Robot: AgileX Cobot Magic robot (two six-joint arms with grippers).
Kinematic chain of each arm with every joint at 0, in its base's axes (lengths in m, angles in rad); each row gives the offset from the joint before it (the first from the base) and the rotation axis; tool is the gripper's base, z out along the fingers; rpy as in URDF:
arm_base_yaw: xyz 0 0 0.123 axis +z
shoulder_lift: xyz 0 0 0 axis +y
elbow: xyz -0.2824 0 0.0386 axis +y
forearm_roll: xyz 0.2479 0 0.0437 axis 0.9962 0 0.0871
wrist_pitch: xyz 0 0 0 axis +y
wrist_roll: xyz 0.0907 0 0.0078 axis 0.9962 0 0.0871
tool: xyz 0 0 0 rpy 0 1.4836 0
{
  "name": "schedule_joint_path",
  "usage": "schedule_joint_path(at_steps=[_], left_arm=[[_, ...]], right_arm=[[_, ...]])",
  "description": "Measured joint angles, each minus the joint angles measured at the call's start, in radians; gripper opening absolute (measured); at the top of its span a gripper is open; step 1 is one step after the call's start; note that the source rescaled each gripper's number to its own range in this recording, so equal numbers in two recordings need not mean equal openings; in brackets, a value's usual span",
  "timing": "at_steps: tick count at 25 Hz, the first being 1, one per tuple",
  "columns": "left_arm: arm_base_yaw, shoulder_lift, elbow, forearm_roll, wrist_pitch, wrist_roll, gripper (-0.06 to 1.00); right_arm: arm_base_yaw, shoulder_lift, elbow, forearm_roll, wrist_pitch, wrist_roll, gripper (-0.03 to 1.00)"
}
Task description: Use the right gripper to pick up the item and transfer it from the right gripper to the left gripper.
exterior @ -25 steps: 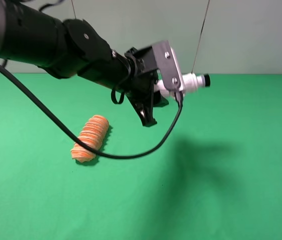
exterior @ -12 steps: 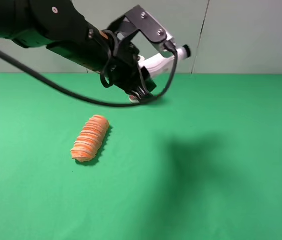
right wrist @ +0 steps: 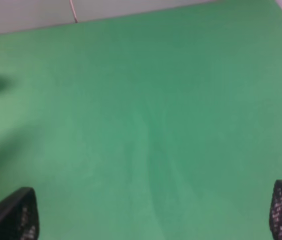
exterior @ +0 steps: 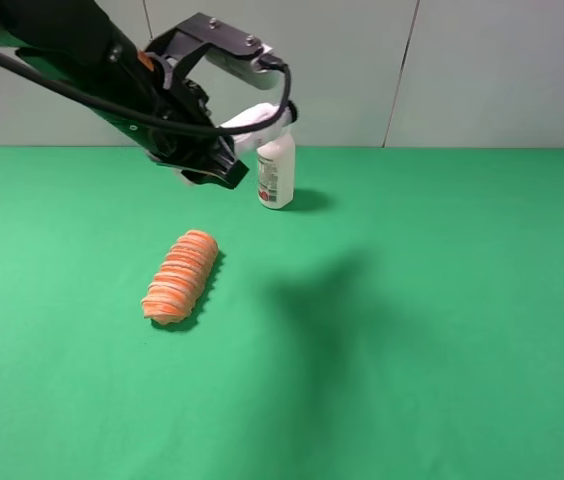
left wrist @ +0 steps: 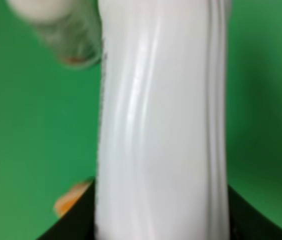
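The item [exterior: 254,118], a slim white bottle with a black cap, is held tilted, cap end up, above the table at the back left. My left gripper [exterior: 234,128] is shut on its body. In the left wrist view the item [left wrist: 161,125] fills the frame between the dark fingers [left wrist: 71,225]. My right gripper [right wrist: 148,220] shows only in the right wrist view. It is open, its two meshed fingertips [right wrist: 11,217] stand far apart, and only green cloth lies between them. The right arm is out of the high view.
A stouter white bottle [exterior: 275,172] stands upright on the green table [exterior: 442,300] just below the held bottle's cap end. An orange-and-white ridged roll [exterior: 180,277] lies left of the middle. A pale wall rises behind the table's far edge.
The left arm has swung left and back with the bottle in its grip, uncovering the standing stout bottle. The roll has not moved.
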Motion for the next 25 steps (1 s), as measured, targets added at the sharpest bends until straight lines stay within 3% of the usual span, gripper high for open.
schedule_joint_path(at_steps=[4, 11, 20, 25], left_arm=[[0.062, 0.0, 0.003, 0.042, 0.044, -0.062, 0.0], [0.154, -0.005, 0.093, 0.053, 0.033, -0.092, 0.0], [0.285, -0.005, 0.229, 0.053, -0.095, -0.152, 0.0], [0.355, -0.005, 0.314, 0.065, -0.231, -0.155, 0.0]], right_arm=[[0.0, 0.0, 0.0, 0.0, 0.0, 0.0, 1.0], [0.0, 0.0, 0.0, 0.0, 0.0, 0.0, 1.0], [0.0, 0.0, 0.0, 0.0, -0.001, 0.0, 1.0], [0.0, 0.0, 0.0, 0.0, -0.001, 0.0, 1.0]])
